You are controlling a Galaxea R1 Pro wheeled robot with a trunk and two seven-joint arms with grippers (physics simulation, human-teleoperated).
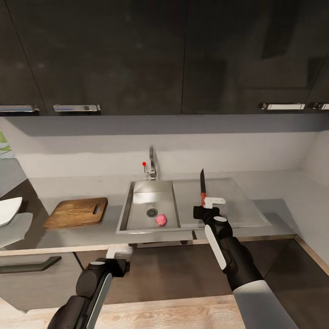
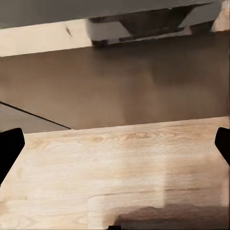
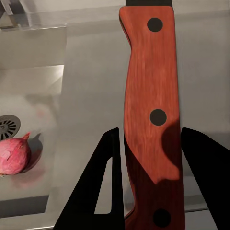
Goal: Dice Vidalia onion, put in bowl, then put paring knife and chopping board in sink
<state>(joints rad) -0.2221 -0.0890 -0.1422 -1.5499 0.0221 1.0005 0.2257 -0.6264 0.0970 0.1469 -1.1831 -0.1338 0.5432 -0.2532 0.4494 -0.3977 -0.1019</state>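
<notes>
One thing worries me: the right gripper (image 1: 206,204) is clamped on the paring knife (image 1: 202,183), blade straight up, while the Vidalia onion (image 1: 161,220) sits untouched in the sink (image 1: 137,214) by the drain. If that arm dips for the onion, the blade could foul the tap (image 1: 151,165) or slip in the fingers. The left gripper (image 1: 119,254) hangs low below the countertop (image 1: 68,233) edge, fingers spread wide and empty (it looks the likelier one to fetch the onion). The chopping board (image 1: 76,212) lies bare, left of the basin. A white bowl (image 1: 8,210) peeks in further left.
</notes>
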